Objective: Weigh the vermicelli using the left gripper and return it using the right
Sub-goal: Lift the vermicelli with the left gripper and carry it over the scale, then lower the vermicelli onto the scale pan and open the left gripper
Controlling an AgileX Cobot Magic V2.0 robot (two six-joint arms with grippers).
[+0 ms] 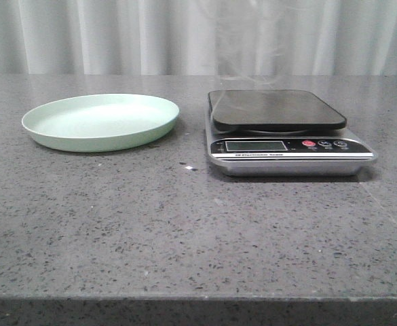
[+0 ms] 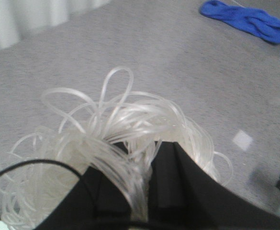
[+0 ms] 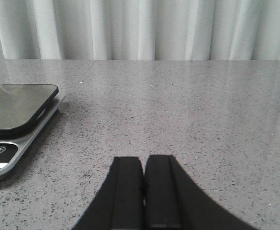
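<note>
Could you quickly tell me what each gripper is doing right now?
Left gripper: closed on the vermicelli.
Right gripper: closed, holding nothing.

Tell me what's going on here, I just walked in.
The left gripper is shut on a bundle of vermicelli, held in the air above the table. The pale green plate is empty and nothing rests on the scale yet, though faint strands show above it in the front view. The right gripper waits shut and empty beside the scale.
</note>
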